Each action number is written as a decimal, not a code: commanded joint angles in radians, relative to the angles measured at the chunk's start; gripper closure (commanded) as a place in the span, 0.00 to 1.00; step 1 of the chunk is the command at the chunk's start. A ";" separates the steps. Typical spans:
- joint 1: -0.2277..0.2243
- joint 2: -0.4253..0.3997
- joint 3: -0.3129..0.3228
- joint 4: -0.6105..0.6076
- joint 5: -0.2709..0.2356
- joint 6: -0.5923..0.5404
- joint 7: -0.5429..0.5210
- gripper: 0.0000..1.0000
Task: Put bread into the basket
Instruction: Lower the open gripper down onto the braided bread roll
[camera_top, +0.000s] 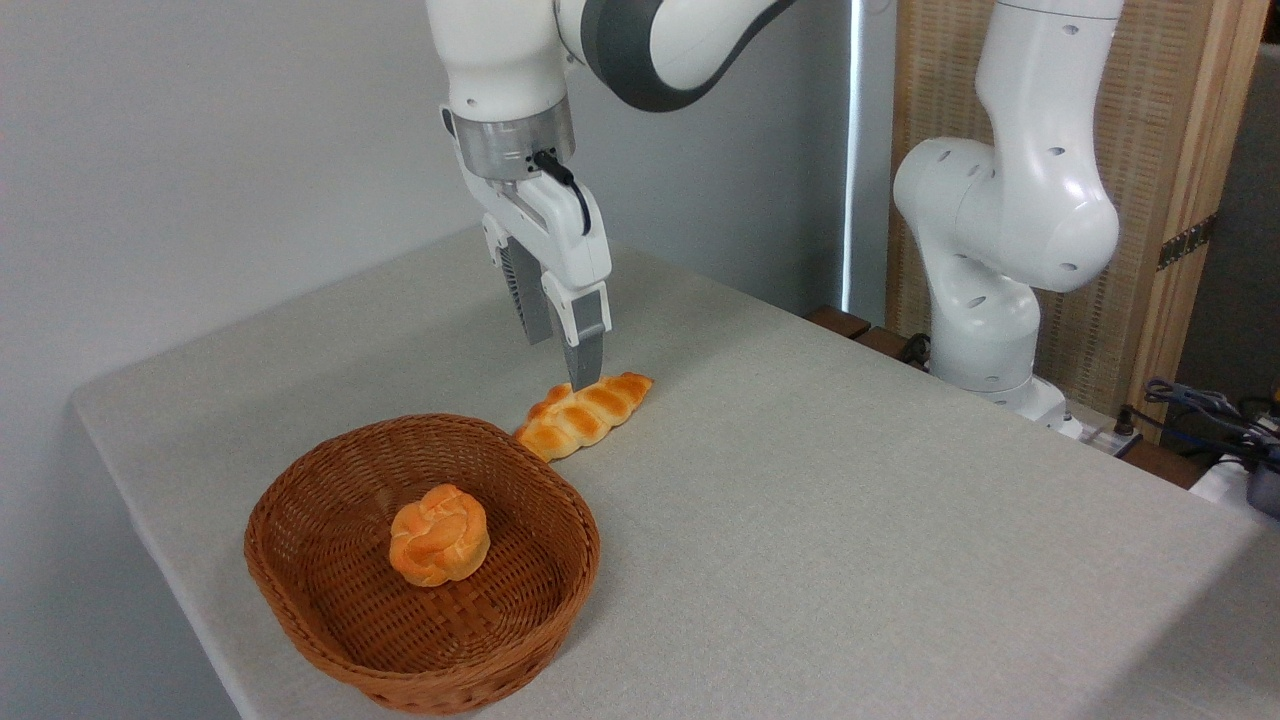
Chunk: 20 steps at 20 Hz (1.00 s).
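Note:
The bread (583, 414), a long braided golden loaf, lies on the table just behind the far right rim of the brown wicker basket (300, 590). My gripper (560, 362) hangs straight above the loaf's far half, fingers pointing down. Its front fingertip (584, 368) is still well above the crust, and the other finger stands a little behind it with a gap between them. The gripper is open and holds nothing. The loaf rests flat, its near tip close to the basket's rim.
A small round knotted orange bun (440, 534) sits in the middle of the basket. The grey table (850, 520) stretches right and forward. The arm's white base (1000, 290) stands at the back right, with cables beside it.

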 joint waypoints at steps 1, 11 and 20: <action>-0.017 0.003 0.007 -0.017 -0.019 0.022 -0.055 0.03; -0.046 0.061 -0.033 -0.020 -0.019 0.054 -0.170 0.02; -0.045 0.066 -0.064 -0.072 -0.015 0.100 -0.170 0.02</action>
